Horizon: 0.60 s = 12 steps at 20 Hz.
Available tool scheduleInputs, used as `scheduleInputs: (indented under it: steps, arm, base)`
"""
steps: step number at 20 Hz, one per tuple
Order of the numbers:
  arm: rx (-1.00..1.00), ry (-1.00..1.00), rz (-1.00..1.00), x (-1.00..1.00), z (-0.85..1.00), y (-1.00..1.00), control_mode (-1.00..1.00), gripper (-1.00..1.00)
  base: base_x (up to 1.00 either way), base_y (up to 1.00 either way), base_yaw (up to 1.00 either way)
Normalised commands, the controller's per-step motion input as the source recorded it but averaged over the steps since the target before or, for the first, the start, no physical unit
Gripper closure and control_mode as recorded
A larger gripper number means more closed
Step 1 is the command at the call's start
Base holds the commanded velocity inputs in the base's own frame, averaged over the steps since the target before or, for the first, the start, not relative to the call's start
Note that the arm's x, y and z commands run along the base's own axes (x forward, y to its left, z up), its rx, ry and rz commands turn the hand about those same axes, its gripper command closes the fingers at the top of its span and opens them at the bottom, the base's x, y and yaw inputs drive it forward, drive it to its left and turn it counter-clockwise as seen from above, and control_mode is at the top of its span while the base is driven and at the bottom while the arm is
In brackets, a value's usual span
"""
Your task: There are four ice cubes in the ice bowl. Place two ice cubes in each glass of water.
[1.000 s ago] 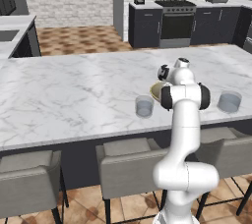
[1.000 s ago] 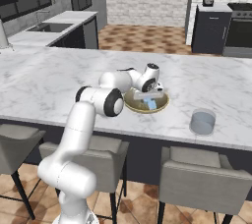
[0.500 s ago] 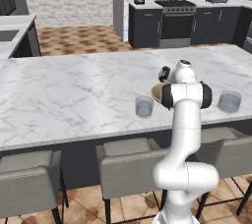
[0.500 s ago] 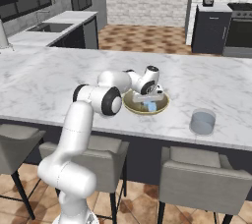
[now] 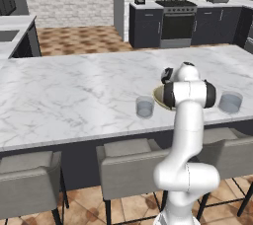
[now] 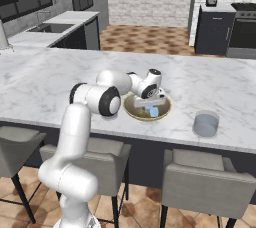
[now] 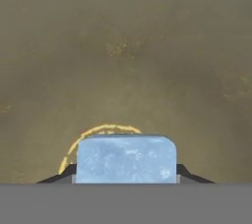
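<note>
Left on the white grey-veined marble island counter (image 5: 74, 95): a short clear cylindrical tumbler with bluish tint (image 5: 145, 106), smooth-walled, standing just beside the bowl. No cube visible in it.

Centre: the wide shallow tan-yellow bowl with olive inside (image 6: 131, 113), round, matte and mottled. The dark two-finger gripper (image 6: 151, 109) is down inside it. From the hand camera a small pale-blue translucent ice cube (image 7: 126, 158) sits square between the dark finger tips (image 7: 186, 173), which flank both its sides; the pincer looks clamped on it, though actual contact is hard to confirm. Cube has flat faces, rounded corners and a frosty speckled surface. The other cubes cannot be made out.

Handling judgement: light, rigid, likely slippery. Best taken on two opposite flat faces, centred, with modest squeeze so it does not squirt out; lift straight to clear the rim.

Right: second matching clear tumbler (image 6: 206, 124), well apart from the bowl, near the counter edge.
</note>
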Motion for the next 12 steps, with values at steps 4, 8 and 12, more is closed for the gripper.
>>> scheduleInputs:
  steps: [4,8,12]
  arm:
    - [0.0,0.0,0.05,-0.38,-0.05,0.0,-1.0,1.0]
    - [0.0,0.0,0.04,-0.24,-0.01,0.0,-1.0,1.0]
    - [0.03,-0.11,0.0,0.01,0.0,0.0,-1.0,1.0]
  base:
    - [0.0,0.0,0.0]
    - [0.0,0.0,0.0]
    - [0.0,0.0,0.0]
